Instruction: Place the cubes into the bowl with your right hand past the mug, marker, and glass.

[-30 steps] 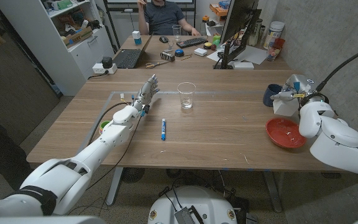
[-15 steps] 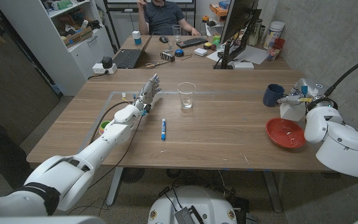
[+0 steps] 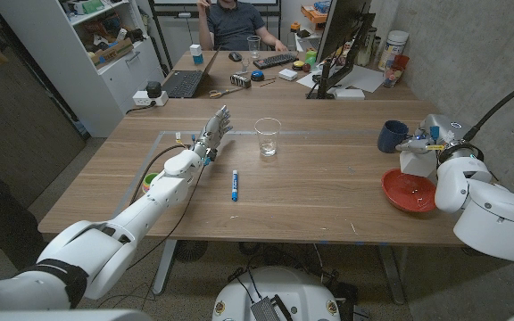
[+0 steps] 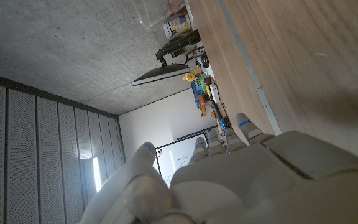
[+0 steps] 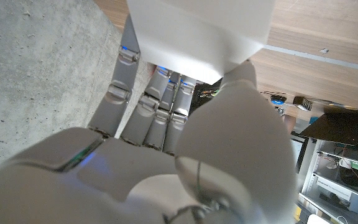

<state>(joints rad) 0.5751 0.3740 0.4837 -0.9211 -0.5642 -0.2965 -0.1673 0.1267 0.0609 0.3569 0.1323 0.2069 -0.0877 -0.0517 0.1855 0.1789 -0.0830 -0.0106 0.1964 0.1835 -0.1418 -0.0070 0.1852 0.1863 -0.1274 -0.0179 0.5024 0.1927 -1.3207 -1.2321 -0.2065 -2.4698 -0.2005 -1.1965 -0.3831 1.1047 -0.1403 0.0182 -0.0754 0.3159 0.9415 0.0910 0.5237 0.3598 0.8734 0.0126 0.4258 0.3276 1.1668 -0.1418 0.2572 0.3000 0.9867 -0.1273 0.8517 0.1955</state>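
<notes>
Two hands are in play, and ours on the right [image 3: 415, 141] grips a white cube [image 3: 410, 159] at the far right of the table [image 3: 310, 201], just over the back rim of the red bowl [image 3: 409, 190] and beside the dark blue mug [image 3: 391, 135]. In the right wrist view the fingers [image 5: 143, 106] press against one flat face of that cube [image 5: 197, 34] with the thumb on the near side. We judge the cube light and stiff, with smooth, matte faces that could slip, so opposite flat faces are the places to hold, not the edges. The bowl looks shallow, round and glossy, so a dropped cube could bounce or slide on it. The mug seems sturdy ceramic; the clear glass [image 3: 268, 136], thin-walled and upright mid-table, we take to be the fragile one; the blue marker [image 3: 235, 185] is a slim cylinder that would roll. Our left hand [image 3: 211, 130] holds nothing, fingers straight and apart above the wood-grain table.
</notes>
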